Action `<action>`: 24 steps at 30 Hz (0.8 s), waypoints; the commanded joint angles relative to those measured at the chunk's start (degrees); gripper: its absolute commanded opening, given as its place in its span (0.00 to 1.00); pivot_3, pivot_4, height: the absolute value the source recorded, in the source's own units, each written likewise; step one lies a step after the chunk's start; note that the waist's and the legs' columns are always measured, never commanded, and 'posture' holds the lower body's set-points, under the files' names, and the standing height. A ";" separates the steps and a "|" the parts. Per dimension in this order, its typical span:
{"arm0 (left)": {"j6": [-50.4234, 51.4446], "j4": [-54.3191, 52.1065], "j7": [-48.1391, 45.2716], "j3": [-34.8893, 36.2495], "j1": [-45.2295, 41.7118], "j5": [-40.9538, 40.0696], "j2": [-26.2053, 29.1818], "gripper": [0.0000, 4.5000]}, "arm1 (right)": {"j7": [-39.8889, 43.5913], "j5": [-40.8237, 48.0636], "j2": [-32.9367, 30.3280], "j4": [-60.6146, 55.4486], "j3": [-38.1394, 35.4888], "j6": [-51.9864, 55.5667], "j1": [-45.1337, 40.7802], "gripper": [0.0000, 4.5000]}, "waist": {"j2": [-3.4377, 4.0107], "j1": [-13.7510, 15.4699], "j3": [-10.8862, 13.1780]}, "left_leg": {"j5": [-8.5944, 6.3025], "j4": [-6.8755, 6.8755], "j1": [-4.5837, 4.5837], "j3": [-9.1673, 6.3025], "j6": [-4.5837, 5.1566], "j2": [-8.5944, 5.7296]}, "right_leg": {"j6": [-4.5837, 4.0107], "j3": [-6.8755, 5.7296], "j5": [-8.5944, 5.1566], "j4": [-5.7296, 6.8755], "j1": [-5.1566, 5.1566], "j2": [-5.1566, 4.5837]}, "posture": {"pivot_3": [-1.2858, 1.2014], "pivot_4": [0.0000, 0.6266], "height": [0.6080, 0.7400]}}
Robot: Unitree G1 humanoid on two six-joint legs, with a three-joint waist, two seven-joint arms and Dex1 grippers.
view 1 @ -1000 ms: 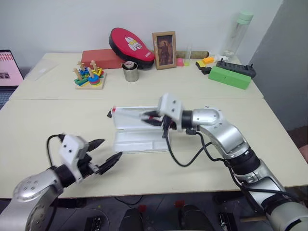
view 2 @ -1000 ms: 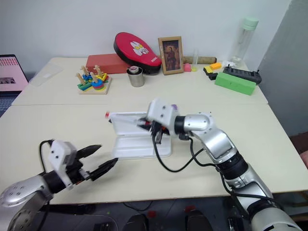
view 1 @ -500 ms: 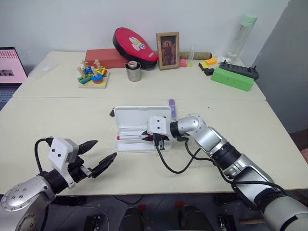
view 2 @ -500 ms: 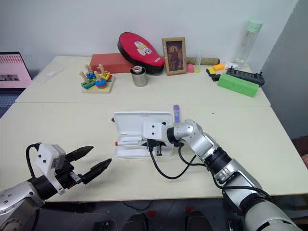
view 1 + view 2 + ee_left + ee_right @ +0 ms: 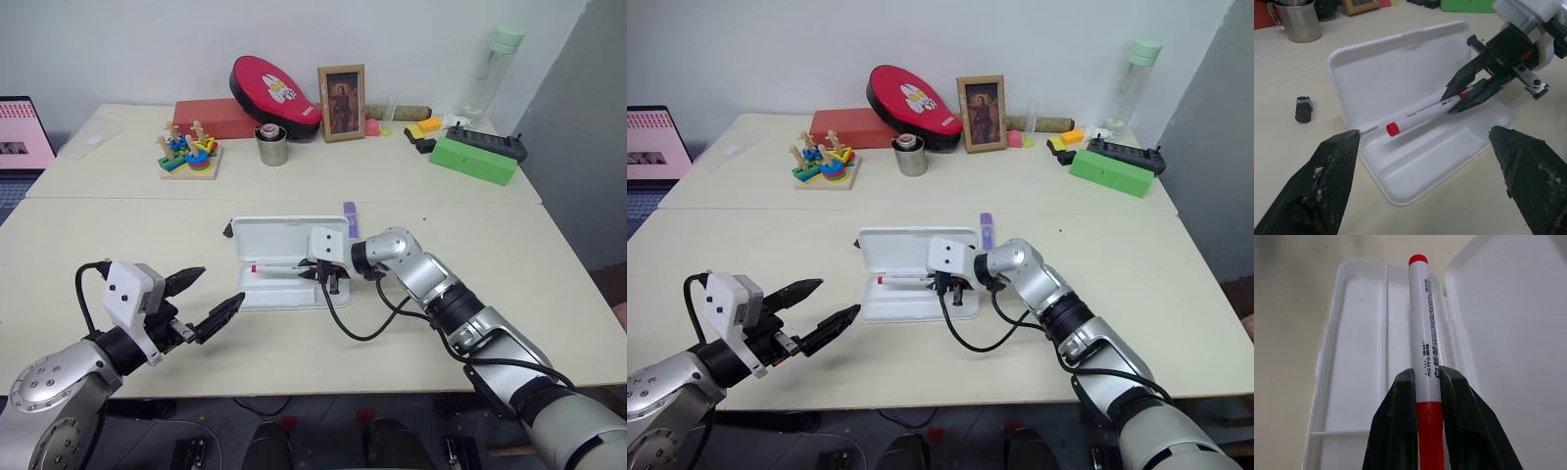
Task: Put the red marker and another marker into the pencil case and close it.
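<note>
- Bare tabletop (image 5: 118, 235) lies open left of the pencil case (image 5: 284, 257).
- The right gripper (image 5: 315, 273) with the red marker (image 5: 279, 267) occupies its tray.
- Another marker (image 5: 350, 219) lies just beside its right edge.

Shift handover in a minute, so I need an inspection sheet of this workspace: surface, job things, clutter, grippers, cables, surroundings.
Surface: beige table.
Job things: pencil case open; red marker over its tray; lilac marker on the table beside the case.
Clutter: metal cup, stacking toy, photo frame, green box, small black piece.
Grippers: right gripper shut on the red marker; left gripper open, holding nothing.
Cables: black cable at the right wrist.
Surroundings: white wall, laptop.
</note>
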 commanded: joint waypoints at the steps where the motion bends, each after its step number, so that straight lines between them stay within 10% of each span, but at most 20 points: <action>1: 0.28 -1.30 0.62 -0.22 -1.07 -1.11 0.96 1.00 | 1.38 0.09 -0.05 -2.09 -2.00 -0.53 -1.09 0.38 | 0.00 -0.03 0.00 | 0.00 0.00 0.00 0.00 0.00 0.00 | 0.00 0.00 0.00 0.00 0.00 0.00 | 0.52 0.24 1.00; 13: 2.57 0.65 1.30 -3.10 -7.47 -2.34 3.02 1.00 | 6.71 8.58 -2.14 -18.22 -8.89 10.12 0.26 0.98 | 0.03 0.19 0.02 | 0.00 0.00 -0.02 -0.01 0.00 0.00 | 0.00 -0.01 0.00 0.01 0.01 0.00 | 0.52 0.24 1.00; 24: 8.71 17.06 0.04 -17.74 -36.10 0.68 6.51 1.00 | -14.53 13.19 -2.16 -4.68 -27.15 22.31 -10.46 0.99 | -0.09 0.56 -0.02 | 0.02 0.09 0.00 -0.07 -0.01 -0.04 | 0.09 -0.05 0.05 -0.03 0.08 0.02 | 0.52 0.24 1.00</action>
